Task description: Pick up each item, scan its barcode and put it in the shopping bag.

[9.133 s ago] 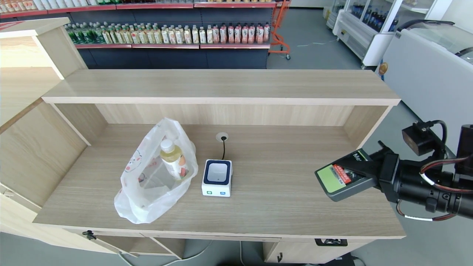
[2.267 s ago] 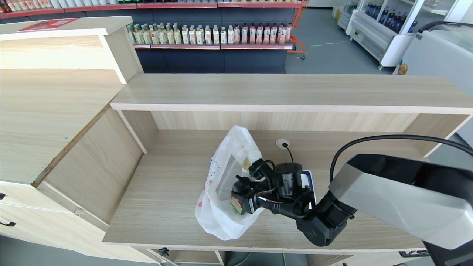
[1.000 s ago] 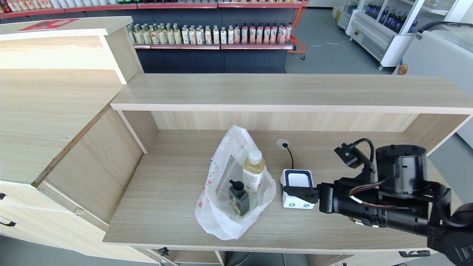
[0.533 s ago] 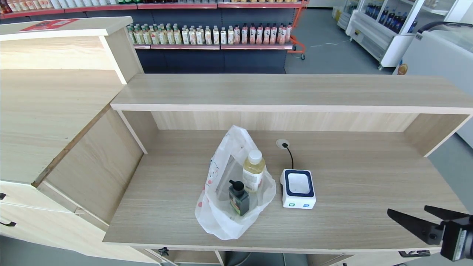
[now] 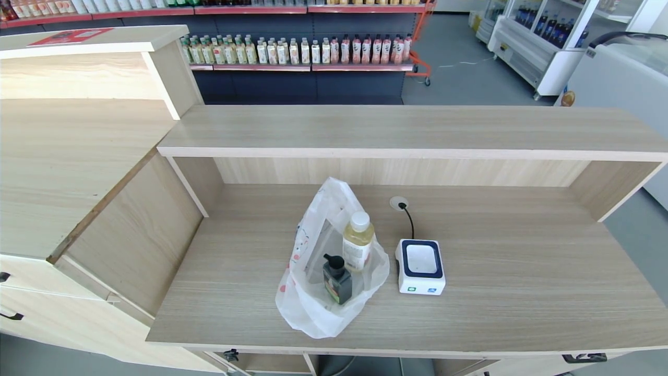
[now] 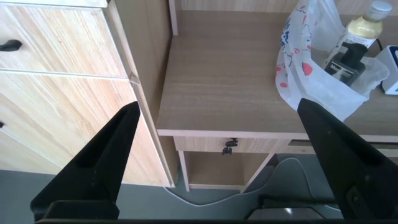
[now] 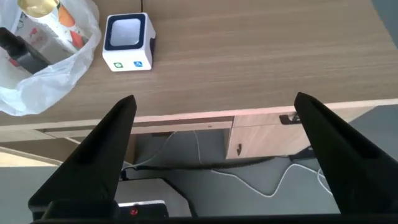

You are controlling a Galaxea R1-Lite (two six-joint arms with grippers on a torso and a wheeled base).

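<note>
Fig.: checkout counter [image 5: 522, 292], head view w/ both wrist views. The shopping bag [image 5: 302, 308], thin white film, stands lower centre of the head view w/ its mouth agape toward the camera. Inside it are a dark pump bottle [image 5: 337, 279], upright at the front, and a yellow drink bottle [image 5: 357, 243] just behind, touching or nearly touching it. The scanner [image 5: 420, 266] sits just right of the bag, window up, and its cable [image 5: 408, 219] runs to a grommet farther back. Both items thus appear bagged, so the task looks at or near its end. Risks from here (judgement): the film is limp and gives the bottles little side support, so a nudge to the bag wall could topple the taller bottle and drag the mouth shut. A finger entering low could snag the film and pull the whole bag along the counter, poss. off its near edge. A wide sweep from the right could shove the scanner or catch its cable. An arm coming down could strike the counter's front lip. Arm pose: the left gripper [image 6: 219, 106] is held off the counter's near edge, high, aimed at the counter corner left of the bag, fingers spread wide and holding nothing. The right gripper [image 7: 214, 98] is likewise held high off the near edge, on the scanner's side, fingers equally wide apart w/ nothing between them.
</note>
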